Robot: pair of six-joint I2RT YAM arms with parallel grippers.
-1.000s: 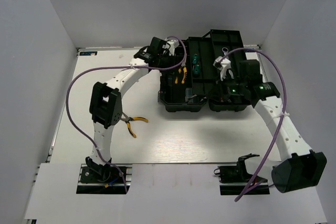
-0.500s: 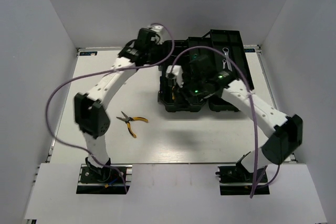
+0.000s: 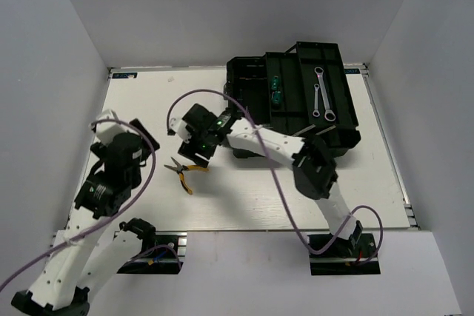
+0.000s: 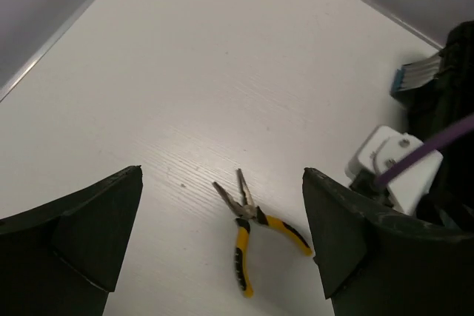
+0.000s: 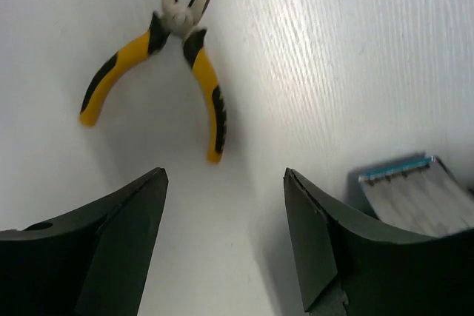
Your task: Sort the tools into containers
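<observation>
Yellow-and-black pliers (image 3: 185,174) lie on the white table, left of the black toolbox (image 3: 337,135). My right gripper (image 3: 191,155) hangs open just above and behind the pliers (image 5: 209,90), with nothing between its fingers. My left gripper (image 4: 222,174) is open and empty too, drawn back to the near left and facing the pliers (image 4: 243,257) from a distance. In the toolbox tray lie two silver wrenches (image 3: 320,79) and two green-handled screwdrivers (image 3: 276,88).
The right arm (image 3: 259,138) stretches across the toolbox's front left corner and hides part of the tray. Purple cables (image 3: 274,183) loop over the table. White walls close in the table (image 3: 244,197) on three sides.
Both arms have left the toolbox. The left one drew back to the near left, the right one swung over to the pliers on the table. Both grippers opened.
</observation>
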